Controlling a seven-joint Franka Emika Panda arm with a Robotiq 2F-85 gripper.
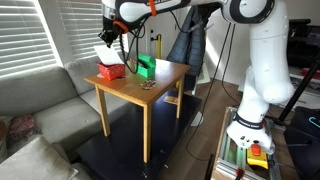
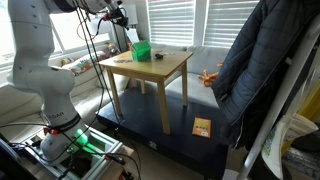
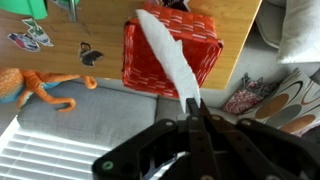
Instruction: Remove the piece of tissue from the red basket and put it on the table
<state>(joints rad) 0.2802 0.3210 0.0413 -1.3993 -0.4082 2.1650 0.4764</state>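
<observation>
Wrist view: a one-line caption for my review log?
The gripper pinches the piece of tissue above the red basket near the table edge.

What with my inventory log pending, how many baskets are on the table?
2: the red basket near a corner of the table, the green basket beside it. None seems hidden.

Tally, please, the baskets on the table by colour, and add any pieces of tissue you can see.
red basket: 1
green basket: 1
piece of tissue: 1
Total: 3
</observation>
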